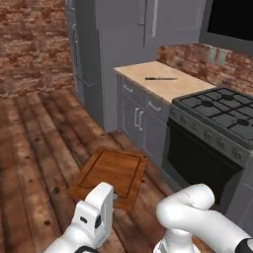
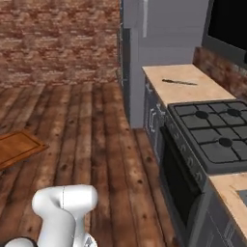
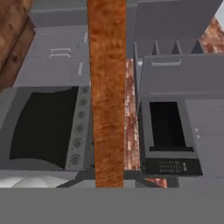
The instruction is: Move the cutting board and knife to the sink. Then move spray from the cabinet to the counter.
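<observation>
Gripper (image 1: 114,197) jaws clamped on cutting board (image 1: 111,173) near edge; board held above floor; knife (image 1: 160,78) on counter (image 1: 168,86).

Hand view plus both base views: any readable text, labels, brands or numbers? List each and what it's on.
No readable text in any view.
Microwave: its keypad shows small pale marks, too blurred to read.
Stove: the knobs on its front carry no legible markings.
Cutting board, knife, counter: no labels or brand marks visible.
</observation>
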Tool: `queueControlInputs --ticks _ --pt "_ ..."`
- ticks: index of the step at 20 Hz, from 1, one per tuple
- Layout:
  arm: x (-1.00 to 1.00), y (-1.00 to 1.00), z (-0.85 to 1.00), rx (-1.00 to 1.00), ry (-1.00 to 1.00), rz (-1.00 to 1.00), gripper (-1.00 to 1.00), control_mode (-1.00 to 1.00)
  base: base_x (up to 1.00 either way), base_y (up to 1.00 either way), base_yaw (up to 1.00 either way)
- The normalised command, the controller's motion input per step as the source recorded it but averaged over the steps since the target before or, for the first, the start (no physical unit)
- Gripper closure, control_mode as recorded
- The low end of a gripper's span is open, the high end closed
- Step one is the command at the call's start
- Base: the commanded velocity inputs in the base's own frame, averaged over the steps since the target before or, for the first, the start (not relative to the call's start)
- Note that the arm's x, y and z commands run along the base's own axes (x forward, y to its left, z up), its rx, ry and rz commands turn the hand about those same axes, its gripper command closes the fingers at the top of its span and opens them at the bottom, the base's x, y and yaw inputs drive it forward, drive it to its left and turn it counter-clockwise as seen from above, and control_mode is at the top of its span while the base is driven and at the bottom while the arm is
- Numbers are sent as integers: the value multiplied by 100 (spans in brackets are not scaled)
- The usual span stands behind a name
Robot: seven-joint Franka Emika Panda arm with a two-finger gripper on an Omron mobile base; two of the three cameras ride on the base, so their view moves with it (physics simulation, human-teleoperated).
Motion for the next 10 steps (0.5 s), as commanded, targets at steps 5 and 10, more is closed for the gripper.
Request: queueControlInputs --ticks 5,10 --pt "0 0 0 0 0 0 100 100 0 14 -87" --pt "0 0 0 0 0 0 100 100 0 14 -89"
